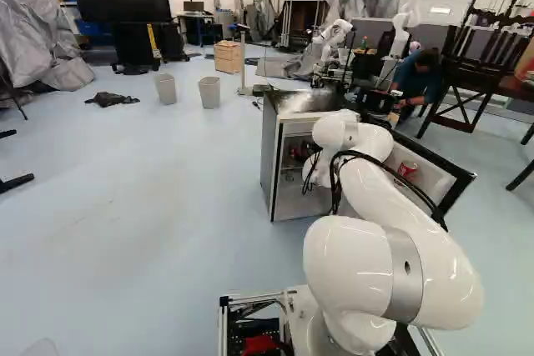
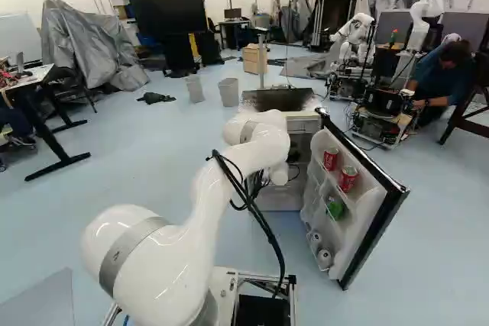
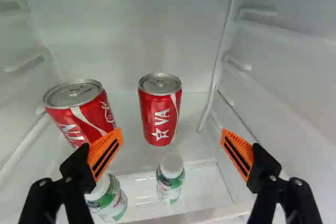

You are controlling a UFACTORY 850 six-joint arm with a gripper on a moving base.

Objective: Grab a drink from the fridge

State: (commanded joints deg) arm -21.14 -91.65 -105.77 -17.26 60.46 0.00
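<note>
step in hand, my read: line up on a can in the fridge [image 2: 294,132]. clock = from hand, 12 = straight out. hand [image 3: 171,148] is open, nothing gripped, orange pads [image 3: 105,153] well apart. best tgt prob the mid red can [image 3: 160,111]: upright, just off 12 twd 11, in the gap's line but not btwn the pads. other red can [image 3: 83,109] at approx 10, w/ the 10 o'clock finger overlapping it in view; can't tell if they touch.

to do it well: shift a touch twd 9 to centre, but only a touch b/c that finger could shove the 10 o'clock can. then go fwd slow twd 12, pads either side of the can's mid-body, close evenly, firm but not crushing; thin wall may dent. lift a bit b4 backing out. watch the small bottle [image 3: 170,179] near 12, short of the can, & 2nd bottle [image 3: 107,199] approx 9-10, partly behind the finger; a low approach could tip either.

pose: arm [image 2: 248,150] reaches fwd from the base at approx 12, bent, wrist end at the fridge opening. open door [image 2: 367,219] at approx 1 from base, so exit straight back, don't swing twd it.
</note>
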